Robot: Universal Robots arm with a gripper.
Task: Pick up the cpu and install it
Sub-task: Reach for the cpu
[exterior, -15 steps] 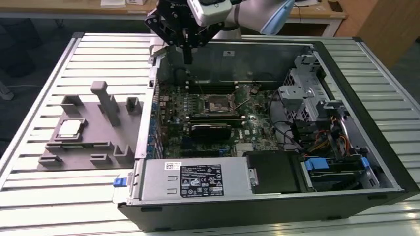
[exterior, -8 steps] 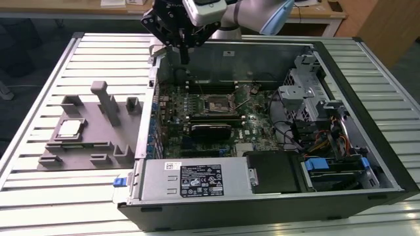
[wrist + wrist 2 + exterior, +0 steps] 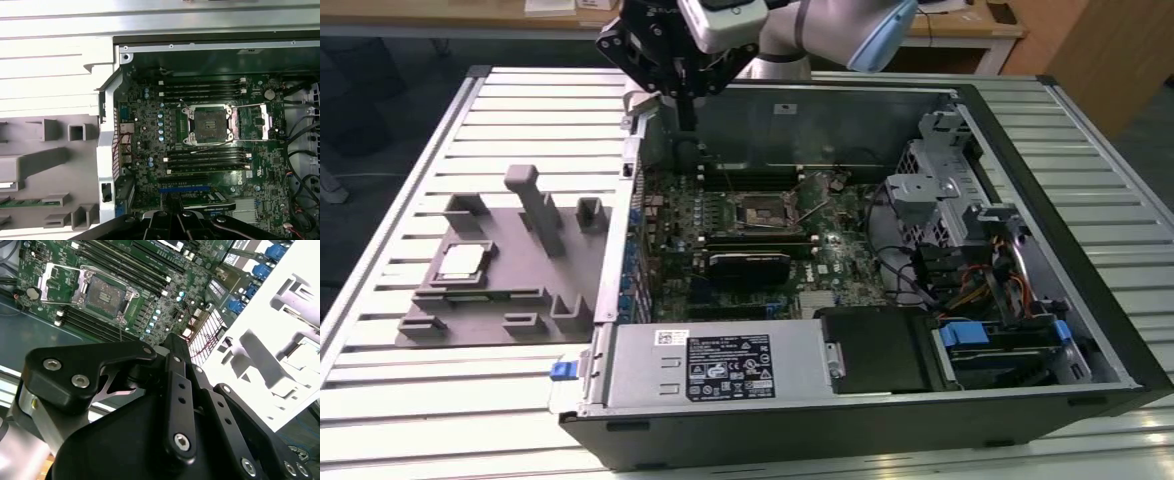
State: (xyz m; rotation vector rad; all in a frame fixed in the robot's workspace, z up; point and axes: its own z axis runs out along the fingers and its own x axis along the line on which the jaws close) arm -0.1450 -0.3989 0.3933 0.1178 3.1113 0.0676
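Closed on nothing, the gripper (image 3: 683, 122), poised above the computer case (image 3: 854, 440) wall. Well apart, on the grey fixture (image 3: 480, 310) at the exterior view's left, the cpu (image 3: 460, 262). Probably light, stiff, slick-topped, fragile underneath; best pinched by opposite edges.

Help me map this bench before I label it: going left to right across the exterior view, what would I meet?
cpu → tall grey post → open socket on the board → metal drive cage → case's right wall
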